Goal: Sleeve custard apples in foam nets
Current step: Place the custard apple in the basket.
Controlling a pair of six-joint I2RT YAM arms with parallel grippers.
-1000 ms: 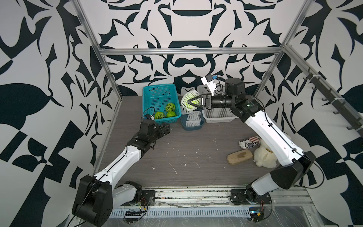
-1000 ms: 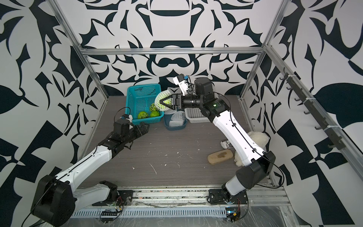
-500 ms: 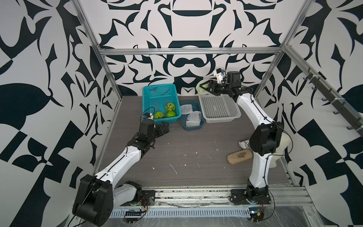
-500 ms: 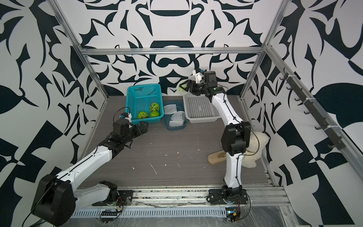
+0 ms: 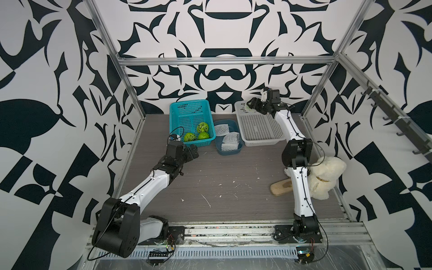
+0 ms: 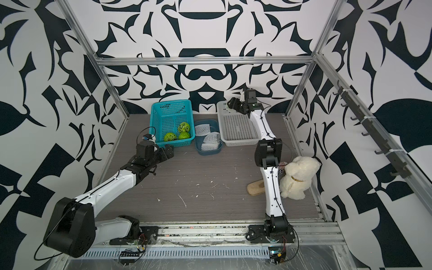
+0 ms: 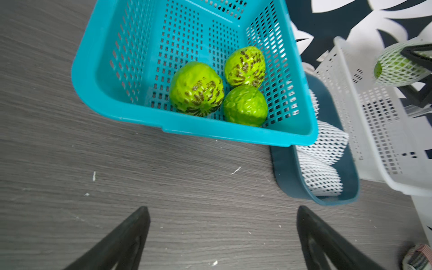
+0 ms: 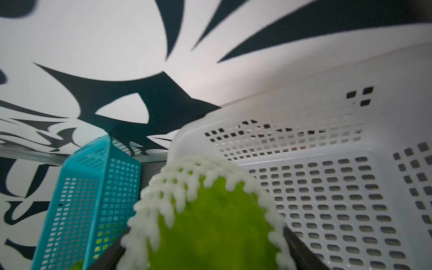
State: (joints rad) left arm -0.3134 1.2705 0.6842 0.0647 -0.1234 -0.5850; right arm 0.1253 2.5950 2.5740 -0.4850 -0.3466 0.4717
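Grey table, patterned walls; left gripper gapes, right gripper clasps netted custard apple.

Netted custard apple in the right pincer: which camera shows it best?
The left wrist view: the netted custard apple appears nearly whole, clamped in the right pincer over the white basket. The right wrist view shows it close, but blurred and cropped. In both top views it is a speck beside the pincer.

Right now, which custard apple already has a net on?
The apple in the right pincer, at the white basket's far end: a net wraps it. The three apples in the teal basket are bare.
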